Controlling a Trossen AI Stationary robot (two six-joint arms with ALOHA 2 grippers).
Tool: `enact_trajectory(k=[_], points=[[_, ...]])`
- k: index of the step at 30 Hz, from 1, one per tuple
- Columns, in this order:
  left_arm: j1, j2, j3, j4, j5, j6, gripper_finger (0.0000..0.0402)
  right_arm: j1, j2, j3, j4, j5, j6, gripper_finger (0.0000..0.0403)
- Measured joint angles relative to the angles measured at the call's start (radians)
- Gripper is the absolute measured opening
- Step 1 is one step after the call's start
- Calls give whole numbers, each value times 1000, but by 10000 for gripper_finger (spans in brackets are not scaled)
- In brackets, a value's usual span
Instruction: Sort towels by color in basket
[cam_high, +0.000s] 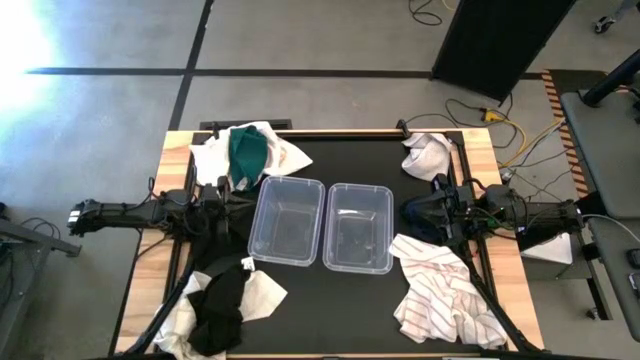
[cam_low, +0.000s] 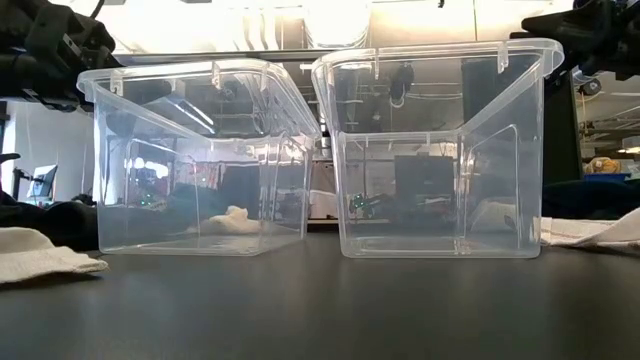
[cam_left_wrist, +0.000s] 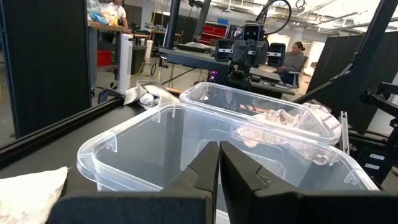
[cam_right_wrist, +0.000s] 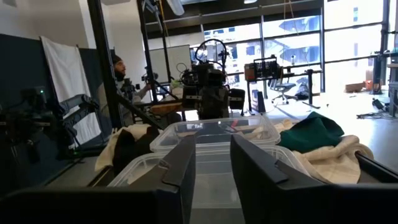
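Two clear plastic bins stand side by side mid-table, the left bin (cam_high: 262, 205) and the right bin (cam_high: 386, 200), both with nothing inside. Towels lie in heaps at the table's corners: a dark green towel (cam_high: 247, 152) on white ones far left, a white towel (cam_high: 428, 156) far right, a white towel with thin dark stripes (cam_high: 445, 295) near right, and a black towel (cam_high: 222, 300) over cream ones near left. My left gripper (cam_left_wrist: 219, 167) hovers shut just left of the left bin. My right gripper (cam_right_wrist: 213, 163) hovers open just right of the right bin, above a dark cloth (cam_high: 425, 232).
The bins fill the table's middle, with a narrow gap between them. In the low view a cream towel (cam_low: 40, 255) lies at the left and the striped towel (cam_low: 600, 230) at the right. Cables run on the floor beyond the far right corner. People sit in the room behind.
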Motion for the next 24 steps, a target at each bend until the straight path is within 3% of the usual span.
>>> enact_trajectory(k=[24], points=[[0,0,0,0,0,0,0,0,0,0,0,0,0,61]])
